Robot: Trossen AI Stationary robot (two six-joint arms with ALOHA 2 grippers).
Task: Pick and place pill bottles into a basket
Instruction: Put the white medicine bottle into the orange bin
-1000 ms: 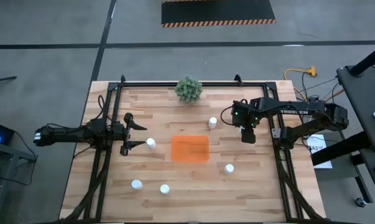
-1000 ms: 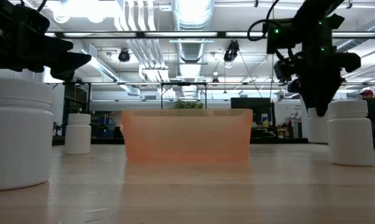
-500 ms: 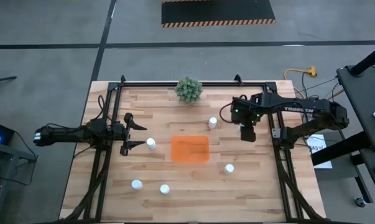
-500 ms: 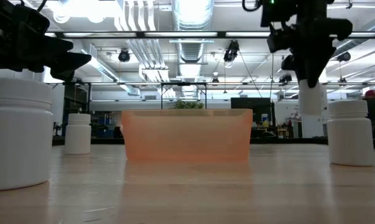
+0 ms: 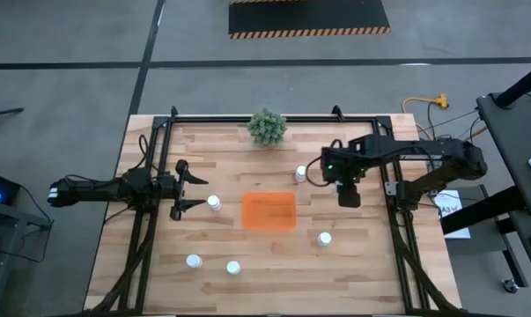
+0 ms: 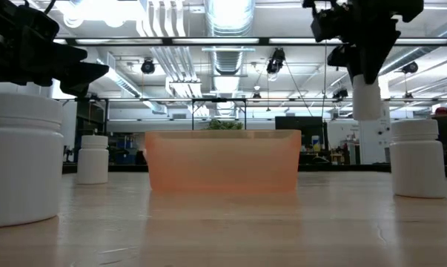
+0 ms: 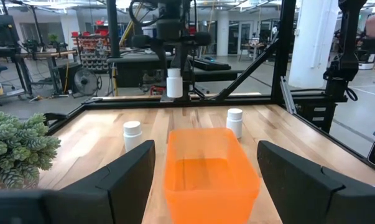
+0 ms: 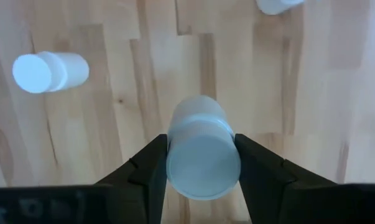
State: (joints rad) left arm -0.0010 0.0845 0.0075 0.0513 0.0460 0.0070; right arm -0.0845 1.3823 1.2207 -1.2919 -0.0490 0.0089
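My right gripper (image 5: 348, 194) is shut on a white pill bottle (image 8: 203, 155) and holds it in the air to the right of the orange tray (image 5: 269, 211). It shows high in the low view (image 6: 365, 100). Other bottles stand upright on the table: one far-right of the tray (image 5: 301, 174), one left of it (image 5: 213, 203), one near-right (image 5: 324, 239), and two near the front edge (image 5: 193, 261) (image 5: 233, 268). My left gripper (image 5: 184, 187) is open and empty, left of the tray, beside the left bottle. My right gripper pinches the bottle's upper part (image 8: 199, 140) between its two fingers (image 8: 151, 165), one on each side. The fingers point down from above. The bottle hangs upright below them, lifted clear of the table (image 6: 365, 111).
A small green bushy plant (image 5: 267, 127) stands at the table's far edge. Black frame rails (image 5: 151, 220) run along the left and right sides of the wooden table. The tray's inside shows no bottle (image 7: 209, 168).
My right gripper, shut on the bottle, has gone up and slightly toward the tray. The bottle has been lifted clear of the table and stays upright.
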